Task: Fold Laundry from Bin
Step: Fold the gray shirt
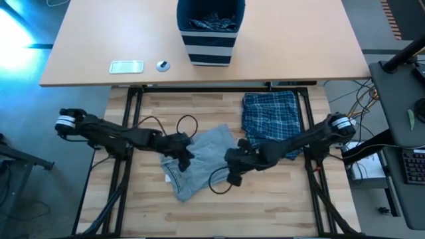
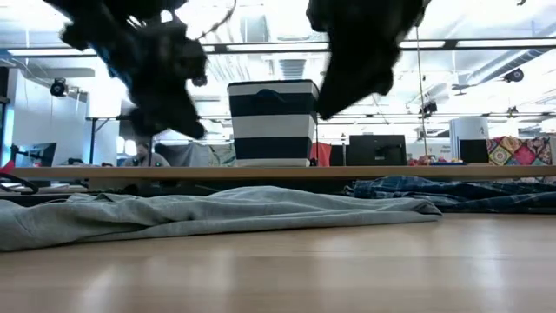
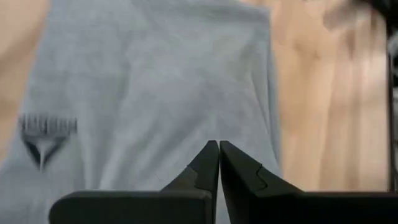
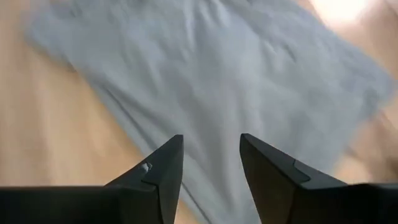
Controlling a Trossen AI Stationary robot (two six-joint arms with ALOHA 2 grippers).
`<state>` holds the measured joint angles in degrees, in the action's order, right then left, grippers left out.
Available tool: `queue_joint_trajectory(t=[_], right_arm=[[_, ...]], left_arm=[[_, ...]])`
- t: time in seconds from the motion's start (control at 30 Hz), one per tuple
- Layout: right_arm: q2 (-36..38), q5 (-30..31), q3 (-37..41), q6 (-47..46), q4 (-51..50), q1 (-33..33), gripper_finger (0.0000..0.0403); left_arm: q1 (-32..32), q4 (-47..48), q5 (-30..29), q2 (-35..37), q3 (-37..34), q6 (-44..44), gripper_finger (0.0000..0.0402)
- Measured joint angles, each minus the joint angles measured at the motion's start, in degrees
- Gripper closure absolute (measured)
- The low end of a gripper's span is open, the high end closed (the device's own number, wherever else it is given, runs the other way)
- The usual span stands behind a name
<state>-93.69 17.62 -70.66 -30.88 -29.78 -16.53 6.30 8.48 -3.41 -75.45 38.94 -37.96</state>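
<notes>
Table (image 1: 199, 212): grey T-shirt (image 1: 199, 159) spread mid-table, not yet folded; plaid piece (image 1: 271, 119) folded beside it. Bin (image 1: 210, 33) on far desk, cloth inside, more left. Left gripper (image 1: 184, 154) jaws together over shirt; right gripper (image 1: 234, 164) jaws apart, empty.

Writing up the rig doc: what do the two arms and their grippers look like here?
Both arms are dark, near-black jointed links with a pale ring at the shoulder end and thin black cables looping off them. The left gripper has two matte black fingers tapering to points, with stepped inner edges. The right gripper has the same black wedge-shaped fingers, one carrying a small pale mark.
</notes>
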Motion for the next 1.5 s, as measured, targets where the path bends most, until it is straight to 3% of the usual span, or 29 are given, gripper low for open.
queue_joint_trajectory(t=[0.1,0.2,0.33,0.43,0.63,0.83,0.97,1.1,1.3,1.4,1.5], right_arm=[[-3.9,1.1,1.7,-3.9,9.8,0.0,0.026],[-10.4,3.4,2.1,-7.4,13.3,0.0,0.0268],[-16.5,-1.7,0.1,-10.9,12.1,-1.0,0.027],[-18.2,-6.3,-1.8,-11.6,3.7,-2.8,0.027],[-14.1,-7.2,-6.1,-9.5,-17.8,-4.8,0.0266],[-7.6,-0.8,-6.8,-12.1,-9.9,-4.9,0.0264],[-10.6,1.7,-4.6,-14.0,-3.9,-4.1,0.0264],[-16.0,1.2,-4.1,-17.1,-1.4,-3.7,0.0264],[-17.5,-5.7,-4.4,-25.1,-13.4,-5.1,0.0268],[-13.3,-7.4,-3.8,-26.9,-21.7,-5.7,0.0266],[-6.8,-8.0,-3.6,-26.8,-23.0,-6.0,0.0269]], left_arm=[[-1.6,-3.2,-4.0,-6.0,-0.3,2.6,0.0401],[-2.8,-6.0,-8.0,-13.7,-0.3,3.1,0.0401],[-2.9,-13.5,-7.9,-23.5,0.1,3.1,0.0401],[-2.8,-17.0,-5.1,-27.2,0.4,1.7,0.0401],[-2.8,-16.0,-2.7,-25.5,0.0,1.3,0.0401],[-2.6,-13.2,-0.1,-19.4,-0.7,-1.9,0.0401],[-1.8,-16.3,-1.4,-18.3,-0.3,-2.9,0.0401],[-2.0,-16.9,-3.1,-22.1,-0.6,-3.2,0.0401],[-1.9,-19.2,-1.4,-25.4,-2.1,-5.3,0.0401],[-1.6,-19.0,0.8,-24.2,-2.9,-6.3,0.0401],[-1.7,-18.4,5.6,-21.3,-3.5,-8.0,0.0401]])
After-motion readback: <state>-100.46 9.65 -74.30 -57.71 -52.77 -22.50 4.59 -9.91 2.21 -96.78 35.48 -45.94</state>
